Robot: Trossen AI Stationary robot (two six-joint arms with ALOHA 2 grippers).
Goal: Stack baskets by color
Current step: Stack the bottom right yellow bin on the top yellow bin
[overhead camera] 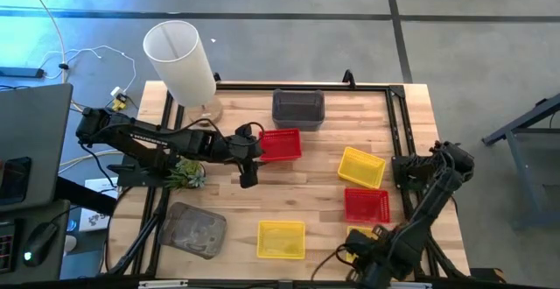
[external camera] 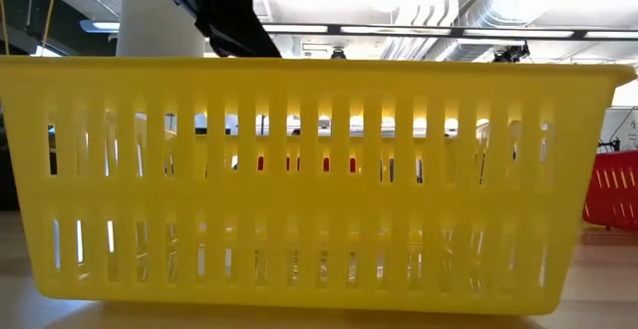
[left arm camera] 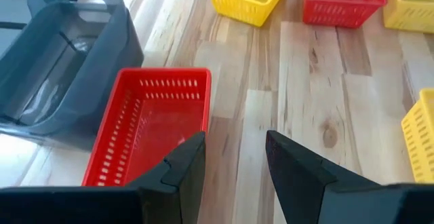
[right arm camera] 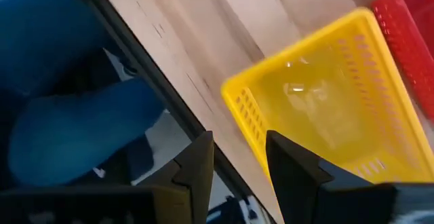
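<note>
Six baskets lie spread over the wooden table (overhead camera: 236,210): a dark grey basket (overhead camera: 298,108) at the far edge, a red basket (overhead camera: 280,144) just in front of it, a yellow basket (overhead camera: 361,166) and a second red basket (overhead camera: 366,205) to the right, and another yellow basket (overhead camera: 281,239) near the front edge. The left gripper (overhead camera: 248,177) hangs beside the first red basket, fingers apart, holding nothing. The right gripper (right arm camera: 237,166) sits at the front right corner over a small yellow basket (right arm camera: 325,108), fingers parted, empty.
</note>
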